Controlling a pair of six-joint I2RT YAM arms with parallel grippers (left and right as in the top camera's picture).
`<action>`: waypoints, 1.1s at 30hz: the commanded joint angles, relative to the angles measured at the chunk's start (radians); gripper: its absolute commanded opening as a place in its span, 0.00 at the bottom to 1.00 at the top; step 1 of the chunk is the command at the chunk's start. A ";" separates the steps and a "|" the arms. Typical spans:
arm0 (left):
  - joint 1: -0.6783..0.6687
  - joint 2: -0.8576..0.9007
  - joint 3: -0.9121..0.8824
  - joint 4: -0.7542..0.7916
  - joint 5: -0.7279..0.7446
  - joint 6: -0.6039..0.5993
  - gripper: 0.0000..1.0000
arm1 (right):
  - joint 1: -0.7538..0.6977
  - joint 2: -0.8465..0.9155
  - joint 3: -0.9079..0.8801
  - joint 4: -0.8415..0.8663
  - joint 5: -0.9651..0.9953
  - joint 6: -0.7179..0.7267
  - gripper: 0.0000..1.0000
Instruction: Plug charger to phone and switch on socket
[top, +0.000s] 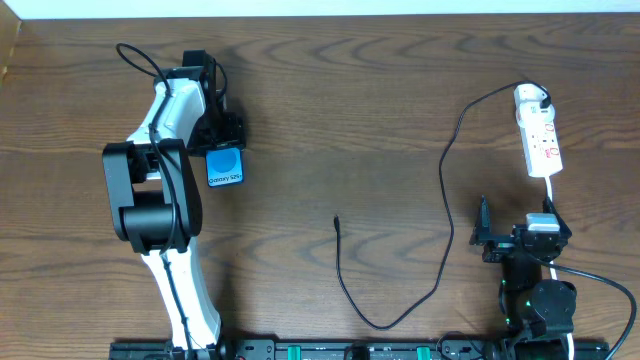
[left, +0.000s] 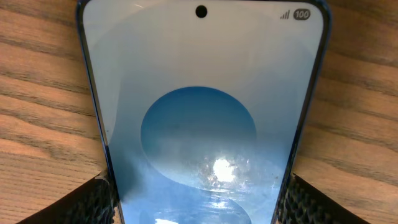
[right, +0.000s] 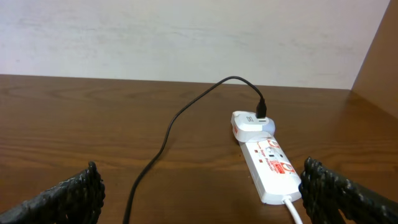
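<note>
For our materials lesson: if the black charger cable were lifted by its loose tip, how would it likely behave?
Probably floppy: the charger cable lies in loose curves, so it would droop and trail. Likely light, being thin. Its far end is plugged in at the socket, so pulling may drag that.

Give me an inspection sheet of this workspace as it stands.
Surface: dark brown wood-grain table.
Job's things: slim smartphone with blue screen at far left; small white power strip at far right; thin black charger cable, one end in a white adapter on the strip, small tip lying loose mid-table. Switch state cannot be told.
Clutter: nothing seen.
Grippers: left gripper closed on the smartphone's edges; right gripper open, empty, facing the strip.
Cables: white cord leaves the strip's near end.
Surroundings: pale wall behind the table.
</note>
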 joint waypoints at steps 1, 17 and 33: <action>-0.002 0.019 -0.024 0.000 0.001 0.004 0.60 | -0.006 -0.007 -0.001 -0.005 -0.002 -0.012 0.99; -0.002 0.019 -0.024 -0.001 0.001 0.004 0.08 | -0.006 -0.007 -0.001 -0.005 -0.002 -0.012 0.99; -0.002 0.002 0.027 -0.031 -0.032 0.005 0.08 | -0.006 -0.007 -0.001 -0.005 -0.002 -0.012 0.99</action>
